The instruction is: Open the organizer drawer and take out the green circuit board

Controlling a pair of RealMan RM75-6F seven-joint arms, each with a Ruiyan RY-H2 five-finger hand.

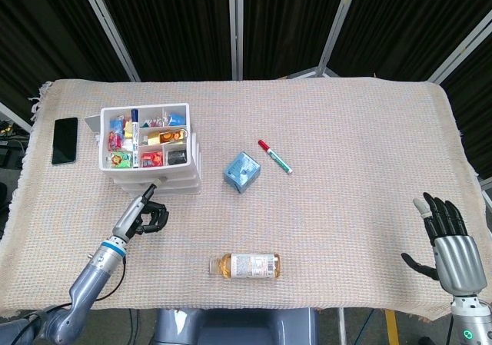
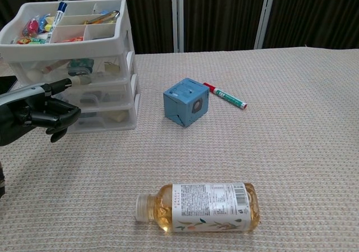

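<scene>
Organizer: a white plastic three-drawer organizer stands at about ten o'clock on the table, its open top tray filled with small colourful items and a blue-capped marker. The translucent drawers look pushed in.
Circuit board: a greenish-teal object shows through the front of the upper drawer; I cannot tell whether it is the green circuit board.
Left hand: the black left hand hovers just in front of the organizer at its six o'clock side, one finger stretched toward the drawer fronts, the others curled in on nothing. Whether the fingertip touches the drawer cannot be told.
Right hand: the grey and black right hand sits at the table's four o'clock corner, fingers upright and spread apart, holding nothing.
Cube: a light blue cube with a dark round spot on one face rests near the table's centre, at three o'clock of the organizer.
Pen: a green marker pen with a red cap lies just beside the cube, at its two o'clock.
Bottle: a clear plastic bottle of amber liquid with a white label lies on its side at six o'clock, cap pointing left.
Phone: a black phone lies flat at nine o'clock of the organizer.
Table: a beige woven cloth covers the tabletop.
</scene>
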